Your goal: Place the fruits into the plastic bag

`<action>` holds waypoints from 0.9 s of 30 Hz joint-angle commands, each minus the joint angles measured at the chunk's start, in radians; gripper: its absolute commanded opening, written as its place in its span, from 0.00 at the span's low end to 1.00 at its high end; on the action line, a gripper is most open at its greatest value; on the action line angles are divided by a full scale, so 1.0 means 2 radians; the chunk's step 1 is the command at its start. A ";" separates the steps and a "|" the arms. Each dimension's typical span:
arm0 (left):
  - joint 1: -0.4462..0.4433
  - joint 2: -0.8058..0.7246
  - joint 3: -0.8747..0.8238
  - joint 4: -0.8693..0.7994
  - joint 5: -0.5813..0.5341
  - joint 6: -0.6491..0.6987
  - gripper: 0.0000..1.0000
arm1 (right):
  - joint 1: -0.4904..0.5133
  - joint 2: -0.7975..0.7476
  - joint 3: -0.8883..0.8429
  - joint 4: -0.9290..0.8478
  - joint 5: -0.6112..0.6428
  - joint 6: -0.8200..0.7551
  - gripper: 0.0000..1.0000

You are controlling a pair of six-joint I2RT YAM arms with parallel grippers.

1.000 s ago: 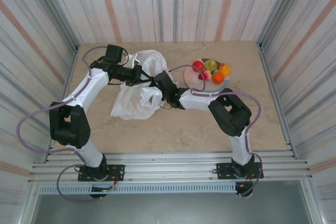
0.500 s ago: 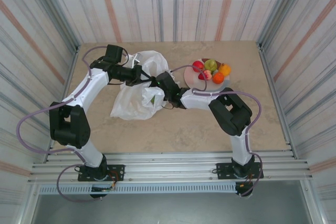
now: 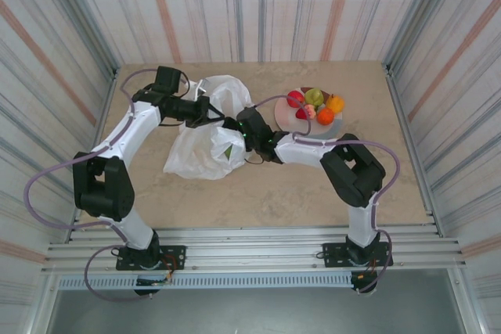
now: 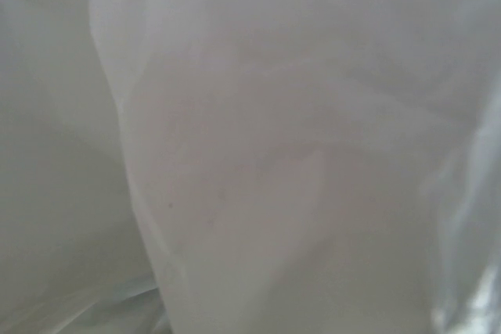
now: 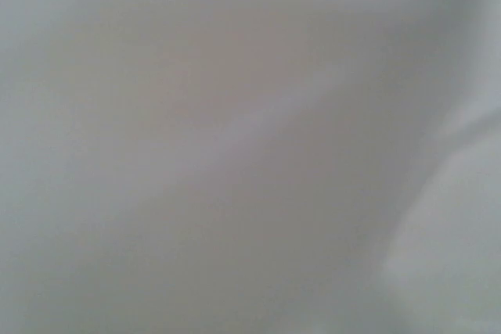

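1. The table (image 3: 313,185) was a tan, stone-patterned top, with both arms reaching in from its near edge toward the left middle.
2. The plastic bag (image 3: 196,154) lay crumpled left of centre, white and wrinkly, with its upper part lifted toward the two grippers. Its film was pressed close in front of the left wrist camera (image 4: 235,162) and the right wrist camera (image 5: 235,146), so both views were pale and blurred.
3. The left gripper (image 3: 213,110) was clamped tight on the bag's upper edge and held that edge off the table.
4. The right gripper (image 3: 232,140) pointed into the bag from the right, just below the left one. Its jaws stood wide apart, but the film hid its tips.
5. The plate (image 3: 337,124) sat right of the bag on the far half of the table, behind the right forearm and well apart from both grippers.
6. The fruits (image 3: 314,97) were piled on the plate: red, green and orange ones touching each other.
7. A small green patch (image 3: 227,149) showed through the film just beside the right gripper. I could not tell whether it was a fruit.
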 commanded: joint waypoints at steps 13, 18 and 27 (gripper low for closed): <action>0.008 -0.033 -0.009 0.038 0.042 -0.044 0.00 | 0.008 -0.019 -0.031 0.040 -0.152 -0.033 0.85; 0.009 -0.038 -0.016 0.038 0.038 -0.049 0.00 | 0.008 -0.041 -0.044 0.027 -0.179 -0.059 0.82; 0.018 -0.025 -0.024 0.024 0.013 -0.023 0.00 | 0.024 -0.162 -0.077 -0.165 -0.039 -0.178 0.84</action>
